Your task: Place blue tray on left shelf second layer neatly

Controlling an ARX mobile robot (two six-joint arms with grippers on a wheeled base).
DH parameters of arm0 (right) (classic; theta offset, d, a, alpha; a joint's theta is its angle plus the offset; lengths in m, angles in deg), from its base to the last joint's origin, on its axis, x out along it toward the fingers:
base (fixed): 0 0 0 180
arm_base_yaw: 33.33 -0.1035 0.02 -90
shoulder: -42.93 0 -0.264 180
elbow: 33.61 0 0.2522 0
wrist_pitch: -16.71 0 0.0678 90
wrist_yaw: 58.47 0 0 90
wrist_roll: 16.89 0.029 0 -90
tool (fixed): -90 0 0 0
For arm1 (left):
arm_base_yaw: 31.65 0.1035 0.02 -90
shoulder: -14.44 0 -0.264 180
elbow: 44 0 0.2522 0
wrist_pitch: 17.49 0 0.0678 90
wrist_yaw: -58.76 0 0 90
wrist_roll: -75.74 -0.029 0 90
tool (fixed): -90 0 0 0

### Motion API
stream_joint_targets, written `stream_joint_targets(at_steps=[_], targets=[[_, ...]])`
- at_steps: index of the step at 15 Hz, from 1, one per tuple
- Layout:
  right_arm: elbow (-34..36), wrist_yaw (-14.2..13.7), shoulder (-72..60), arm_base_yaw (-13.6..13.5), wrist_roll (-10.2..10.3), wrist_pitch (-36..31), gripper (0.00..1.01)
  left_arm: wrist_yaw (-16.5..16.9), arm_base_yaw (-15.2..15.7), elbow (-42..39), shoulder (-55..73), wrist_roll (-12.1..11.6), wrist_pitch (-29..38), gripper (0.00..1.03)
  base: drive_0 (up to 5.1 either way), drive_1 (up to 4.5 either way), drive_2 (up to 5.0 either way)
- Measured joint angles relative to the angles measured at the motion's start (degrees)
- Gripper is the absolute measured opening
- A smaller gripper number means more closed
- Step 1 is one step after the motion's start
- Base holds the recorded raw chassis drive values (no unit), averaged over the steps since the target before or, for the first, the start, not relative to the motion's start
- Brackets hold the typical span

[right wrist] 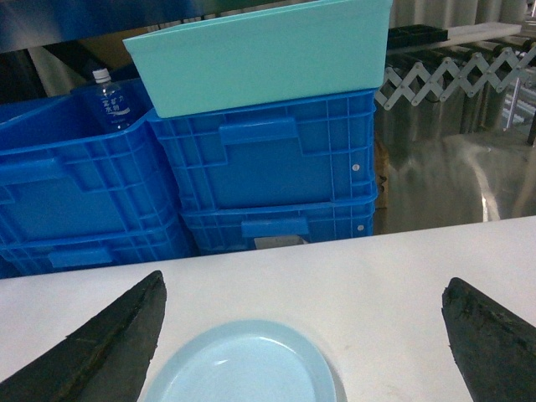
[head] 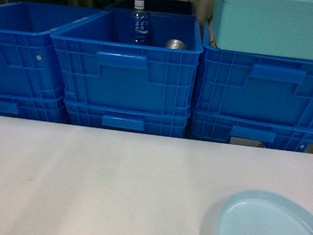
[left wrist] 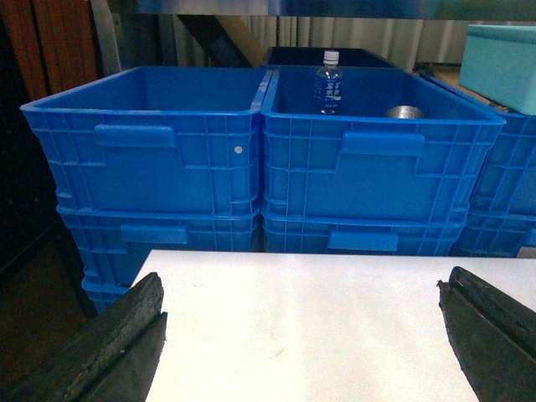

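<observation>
Lying flat on the white table (head: 87,182) at its near right corner, the blue tray (right wrist: 244,366) sits directly below the right gripper (right wrist: 301,343), whose dark fingers (right wrist: 109,343) are spread wide to either side of it, apparently lined up for a pickup. The left gripper (left wrist: 306,339) is likewise wide apart over bare tabletop, holding nothing. Behind the table stand stacked blue crates (head: 127,72), one holding a water bottle (head: 139,22) and a metal can (head: 175,44); a turquoise box (head: 273,23) tops the right stack. No steel shelf is clearly recognisable yet.
</observation>
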Motion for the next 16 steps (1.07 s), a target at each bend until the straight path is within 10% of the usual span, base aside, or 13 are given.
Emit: stream_joint_targets(at_steps=[16], targets=[[0.0,0.0,0.0,0.0,0.0,0.0,0.98,-0.02,0.0,0.0,0.0,0.0,0.0,0.98,0.0,0.0,0.0]])
